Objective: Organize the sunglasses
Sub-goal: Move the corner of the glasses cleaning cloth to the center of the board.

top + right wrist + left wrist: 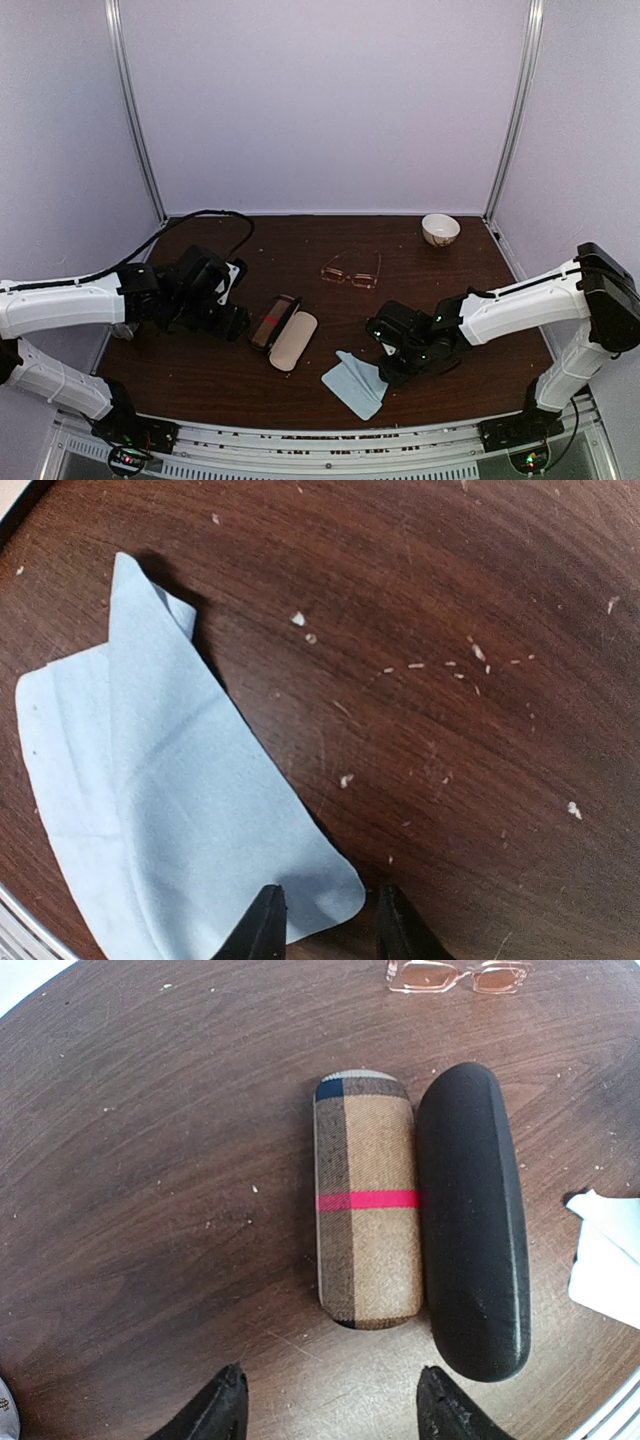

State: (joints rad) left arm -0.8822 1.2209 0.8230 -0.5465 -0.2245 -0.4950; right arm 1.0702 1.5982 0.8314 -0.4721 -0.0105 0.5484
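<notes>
Top external view puts the sunglasses point(352, 272) mid-table toward the far side, right of the two cases and well apart from both arms. The temples are unfolded and point away from me. I see a thin reddish wire frame with rectangular lenses that read pinkish-amber from the left wrist.

I'd call them very light, springy and easy to bend or scratch, and they'll likely skate on the wood. I'd take them at the bridge or a temple hinge, never on a lens.

The left gripper point(335, 1415) hangs wide open and empty, just left of the plaid case point(367, 1200), which lies against the black case point(472, 1220). The right gripper point(328, 930) shows a narrow gap over the corner of the blue cloth point(170, 800), with nothing clamped that I can see.
</notes>
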